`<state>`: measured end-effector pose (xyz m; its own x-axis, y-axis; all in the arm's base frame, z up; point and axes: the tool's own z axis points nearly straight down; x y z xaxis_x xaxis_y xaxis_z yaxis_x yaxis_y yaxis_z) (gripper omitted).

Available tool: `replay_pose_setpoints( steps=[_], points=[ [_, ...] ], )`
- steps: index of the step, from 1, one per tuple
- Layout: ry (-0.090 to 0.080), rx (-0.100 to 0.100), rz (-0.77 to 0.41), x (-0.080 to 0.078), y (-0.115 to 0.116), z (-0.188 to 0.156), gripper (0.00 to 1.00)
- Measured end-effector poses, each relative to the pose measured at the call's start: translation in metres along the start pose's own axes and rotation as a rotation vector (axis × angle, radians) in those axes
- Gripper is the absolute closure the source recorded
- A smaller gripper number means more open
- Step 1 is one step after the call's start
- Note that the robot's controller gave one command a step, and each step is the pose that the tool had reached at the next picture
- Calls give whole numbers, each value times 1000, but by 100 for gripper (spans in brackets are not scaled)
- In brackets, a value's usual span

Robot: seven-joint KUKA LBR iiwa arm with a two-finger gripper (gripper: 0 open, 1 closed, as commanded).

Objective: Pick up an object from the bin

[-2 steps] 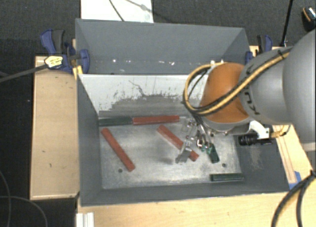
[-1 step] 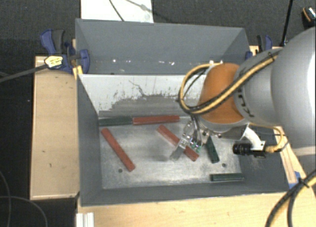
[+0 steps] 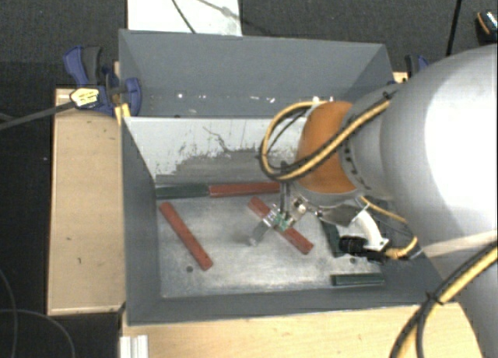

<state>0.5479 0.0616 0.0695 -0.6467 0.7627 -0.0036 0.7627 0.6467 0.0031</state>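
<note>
My gripper [image 3: 257, 235] is down at the bin floor near the middle, under the orange cover. It sits right at a short red bar [image 3: 299, 240] that lies slanted from upper left to lower right; the bar's middle is hidden by the gripper. Another red bar [image 3: 186, 236] lies slanted on the left of the floor, well apart from the gripper. Another red bar [image 3: 242, 189] lies along the foot of the back wall.
A dark green bar [image 3: 180, 191] lies end to end with the back red bar, on its left. A second dark green bar [image 3: 357, 279] lies by the front right corner. The arm and its cables cover the bin's right side.
</note>
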Motion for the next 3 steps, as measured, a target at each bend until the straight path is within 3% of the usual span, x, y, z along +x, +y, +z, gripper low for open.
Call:
replay_pose_setpoints(
  steps=[1,2,3],
  points=[
    [-1,0,-6,-1,0,0,0],
    [-1,-1,-9,0,1,-1,100],
    [-1,-4,-16,-2,3,-84,100]
  ],
)
